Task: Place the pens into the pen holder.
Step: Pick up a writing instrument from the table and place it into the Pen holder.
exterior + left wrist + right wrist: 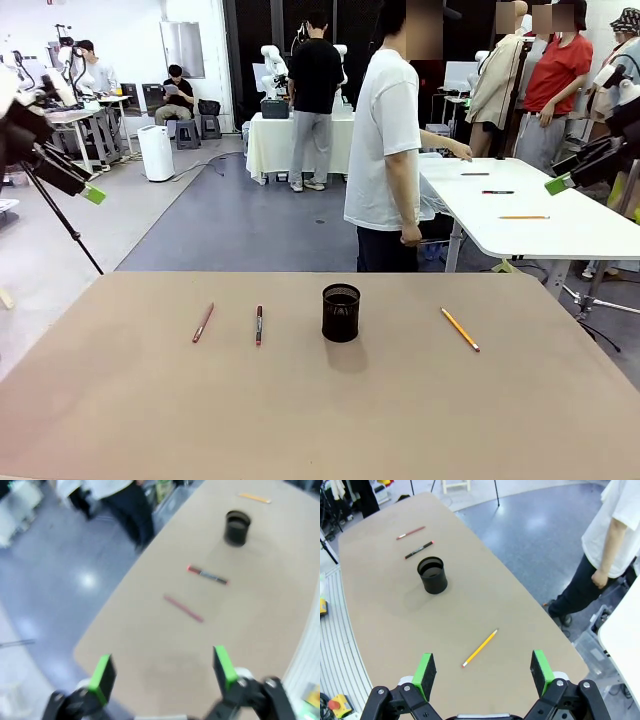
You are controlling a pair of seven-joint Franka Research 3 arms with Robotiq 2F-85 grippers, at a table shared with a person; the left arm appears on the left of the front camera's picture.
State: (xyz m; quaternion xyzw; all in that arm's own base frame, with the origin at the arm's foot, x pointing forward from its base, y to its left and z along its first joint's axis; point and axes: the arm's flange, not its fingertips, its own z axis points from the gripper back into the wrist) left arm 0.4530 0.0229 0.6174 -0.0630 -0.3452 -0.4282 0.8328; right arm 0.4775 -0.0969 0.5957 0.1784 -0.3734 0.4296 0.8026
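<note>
Puts the yellow pencil [460, 329], slanting far-left to near-right, right of the pen holder [341, 312], nearest the right gripper [482, 672], spread wide and empty like the left gripper [162, 669], with the pink pen [203, 323] and dark pen [259, 325] left of the holder.

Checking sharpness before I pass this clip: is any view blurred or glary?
Left wrist view: soft throughout, the pink pen and pen holder smeared, a glare spot on the floor. Right wrist view: sharp, the pencil crisp. Front view: sharp, evenly lit, faint shadow in front of the pen holder.
</note>
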